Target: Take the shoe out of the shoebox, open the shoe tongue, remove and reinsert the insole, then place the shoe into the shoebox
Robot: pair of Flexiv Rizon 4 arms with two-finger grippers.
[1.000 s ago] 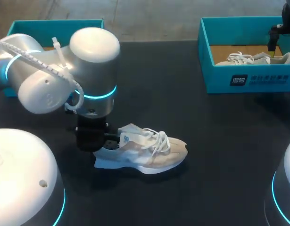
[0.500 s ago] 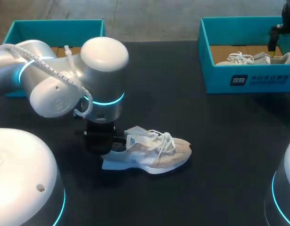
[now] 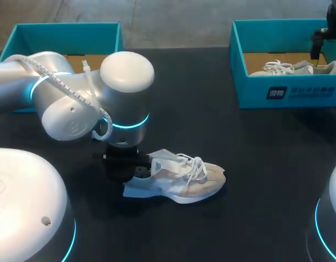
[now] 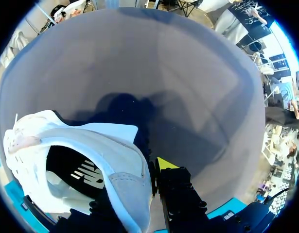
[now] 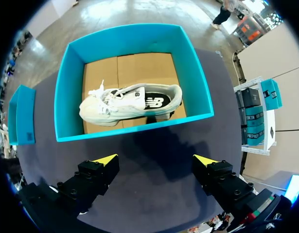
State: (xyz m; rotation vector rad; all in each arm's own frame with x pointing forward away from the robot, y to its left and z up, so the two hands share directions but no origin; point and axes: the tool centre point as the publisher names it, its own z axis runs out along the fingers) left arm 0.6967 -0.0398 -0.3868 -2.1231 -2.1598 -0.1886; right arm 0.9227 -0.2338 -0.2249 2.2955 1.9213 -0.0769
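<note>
Shoe [image 3: 181, 179], heel collar between left claw [image 4: 149, 170] tips

Noting a matt, dark counter [image 3: 222, 136]. Recording matt beige suede-like cloth and white woven laces on the shoe [image 3: 181, 183], over a smooth white sole. Logging matt teal card on the shoebox [image 3: 288, 93], brown corrugated inside. Observing glossy, smooth silver casing on the left arm [image 3: 69, 103].

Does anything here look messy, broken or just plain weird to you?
Nothing is broken or spilled. The shoe on the table has loose, untidy laces, and the left gripper pinches its heel. The other shoe sits upright in its box.
</note>
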